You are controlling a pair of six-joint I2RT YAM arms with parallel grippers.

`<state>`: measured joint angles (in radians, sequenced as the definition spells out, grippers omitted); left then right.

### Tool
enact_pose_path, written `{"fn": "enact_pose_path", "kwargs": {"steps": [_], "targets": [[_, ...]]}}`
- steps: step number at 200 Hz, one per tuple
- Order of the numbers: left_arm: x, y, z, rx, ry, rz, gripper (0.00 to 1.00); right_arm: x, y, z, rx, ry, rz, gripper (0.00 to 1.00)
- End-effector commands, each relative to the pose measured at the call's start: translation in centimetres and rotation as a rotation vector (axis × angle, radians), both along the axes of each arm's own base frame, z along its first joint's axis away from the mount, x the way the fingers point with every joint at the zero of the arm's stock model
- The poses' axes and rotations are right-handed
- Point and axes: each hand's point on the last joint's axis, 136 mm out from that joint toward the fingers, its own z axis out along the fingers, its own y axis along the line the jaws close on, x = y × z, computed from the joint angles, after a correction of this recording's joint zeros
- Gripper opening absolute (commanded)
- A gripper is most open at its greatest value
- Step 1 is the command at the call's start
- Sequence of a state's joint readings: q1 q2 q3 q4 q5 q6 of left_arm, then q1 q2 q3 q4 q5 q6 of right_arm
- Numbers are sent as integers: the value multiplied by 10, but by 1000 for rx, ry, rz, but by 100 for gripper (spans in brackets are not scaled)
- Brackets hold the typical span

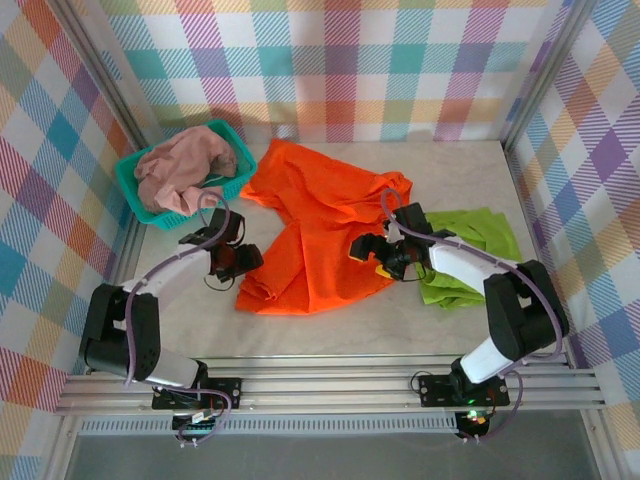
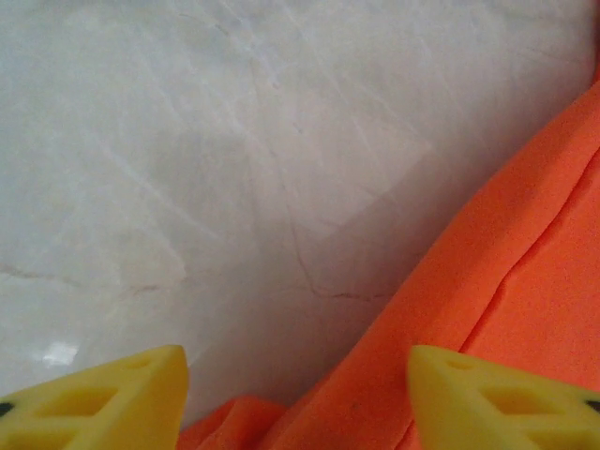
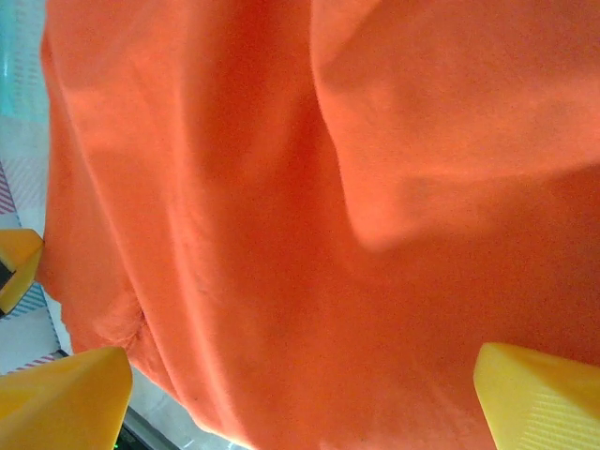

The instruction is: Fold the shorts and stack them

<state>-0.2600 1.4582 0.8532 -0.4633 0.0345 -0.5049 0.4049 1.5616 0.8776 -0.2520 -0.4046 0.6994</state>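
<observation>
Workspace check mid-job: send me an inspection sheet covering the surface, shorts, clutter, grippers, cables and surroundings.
Surface: pale marble-look table, bare along the front.
Job's things: orange shorts rumpled mid-table, unfolded; green shorts at right, partly under the right arm; pink shorts bunched in the basket.
Clutter: teal basket, far left corner.
Grippers: left gripper open at the orange shorts' left edge; right gripper open over their right side.
Cables: cables loop above each wrist.
Surroundings: plaid walls; metal frame rail in front.
</observation>
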Motion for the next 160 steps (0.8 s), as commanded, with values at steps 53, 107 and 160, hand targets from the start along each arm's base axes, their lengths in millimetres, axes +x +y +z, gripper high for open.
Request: {"fn": "enact_pose_path", "kwargs": {"steps": [53,107,160], "targets": [[10,-22,5,-89,-13,-12,33,7,-2,-7,-21,-18,-16,94],[-8,-22,-3,-103,51,-13,20,10,-2,-15,-37,6,-25,94],[7,-17,26,-65,-11,-23,0,4,-9,-25,-70,25,-38,93]]}}
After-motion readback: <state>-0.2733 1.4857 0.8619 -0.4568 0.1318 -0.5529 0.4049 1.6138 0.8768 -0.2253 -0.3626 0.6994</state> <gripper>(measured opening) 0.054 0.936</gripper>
